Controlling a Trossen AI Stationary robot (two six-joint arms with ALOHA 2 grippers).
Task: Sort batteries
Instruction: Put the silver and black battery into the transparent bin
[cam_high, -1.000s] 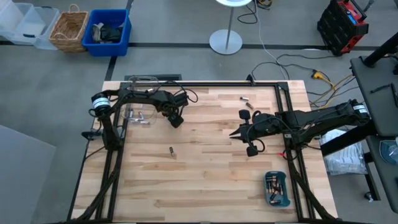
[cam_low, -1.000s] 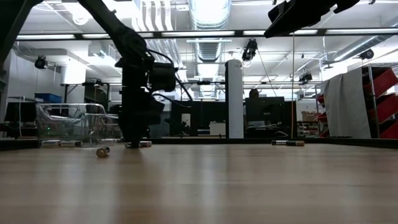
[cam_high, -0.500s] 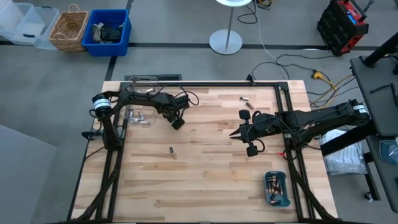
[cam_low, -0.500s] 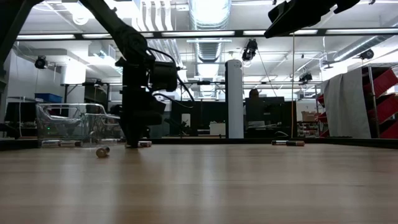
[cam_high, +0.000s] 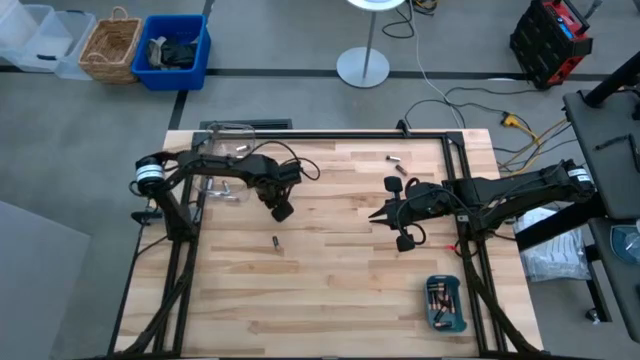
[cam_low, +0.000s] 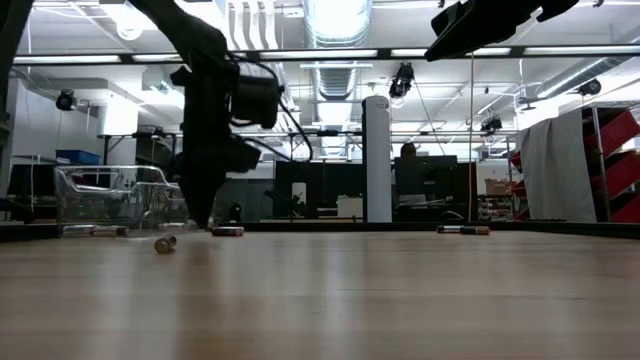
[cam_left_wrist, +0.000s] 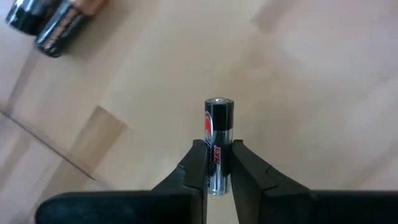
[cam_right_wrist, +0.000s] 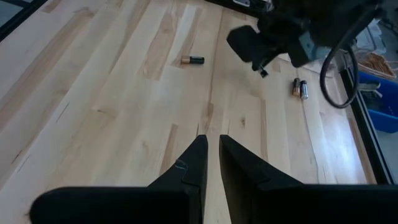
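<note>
My left gripper (cam_high: 280, 210) is over the table's left middle, shut on a black battery (cam_left_wrist: 217, 134). Two more batteries (cam_left_wrist: 48, 22) lie side by side on the wood just beyond it, and they also show in the right wrist view (cam_right_wrist: 299, 88). A lone battery (cam_high: 276, 243) lies nearer the front edge. Two others (cam_high: 396, 163) lie at the far right. My right gripper (cam_high: 378, 215) hovers shut at mid-table on the right, holding nothing. The teal tray (cam_high: 445, 303) holds several batteries. The clear plastic box (cam_high: 225, 150) stands at the far left. My left gripper pinches the black battery's near half (cam_left_wrist: 216, 171) between its two fingertips (cam_left_wrist: 198, 163). The battery lies along the fingers, and its far end (cam_left_wrist: 219, 102) sticks out past the tips. The fingers slant down from above. In the low view the gripper's tip stands clear of the table.
The black frame rails (cam_high: 450, 160) run around the tabletop. Open wood (cam_high: 330, 290) lies between the two arms and toward the front edge. Bins and a basket (cam_high: 110, 45) stand on the floor beyond the far edge.
My left gripper has moved a little toward the table's near edge and risen off the wood, tilting as it went. It now carries the black battery. The two batteries beside it have stayed where they were. The right arm has kept still.
</note>
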